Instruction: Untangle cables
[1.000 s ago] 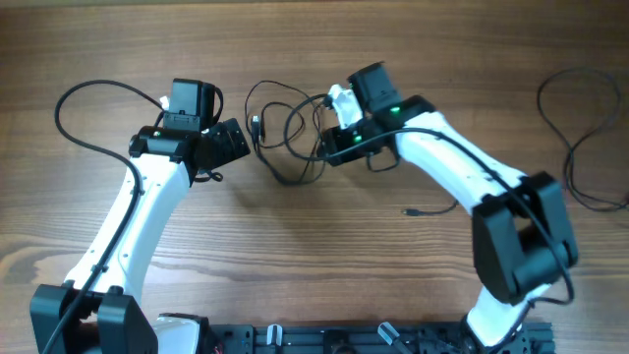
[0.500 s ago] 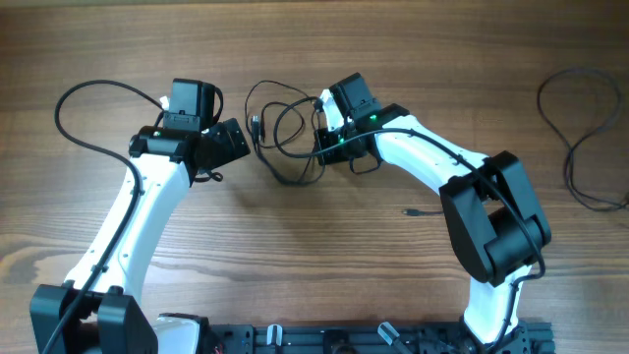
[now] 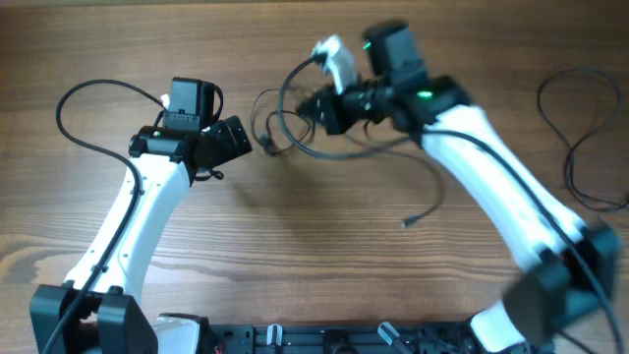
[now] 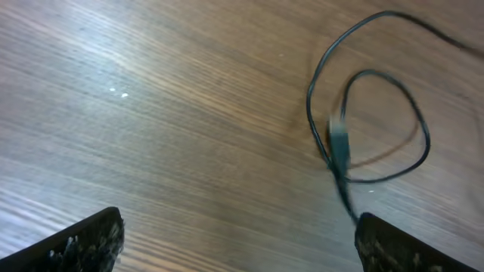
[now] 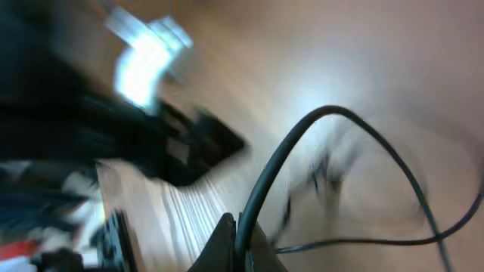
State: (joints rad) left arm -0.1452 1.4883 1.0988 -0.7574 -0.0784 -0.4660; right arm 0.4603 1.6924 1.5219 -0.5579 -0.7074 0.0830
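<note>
Pinching 1 strand of the cables (image 3: 305,152), the right gripper (image 3: 316,106) sits above the far middle of the wooden table (image 3: 295,256), its fingers pressed together. The right wrist view is blurred, but it shows the arm's own thick black cable arching across in front of the closed fingertips. The tangle lies between the 2 arms, partly lifted off the wood at the right gripper. 1 loose end (image 3: 408,223) trails toward the near side. The left gripper (image 3: 241,138) hangs just beside the tangle with its 2 fingers spread wide and nothing between them. In its wrist view, a cable loop with a small dark plug (image 4: 340,147) rests on the wood just ahead. A separate cable (image 3: 569,162) lies well apart at the table's right edge.
</note>
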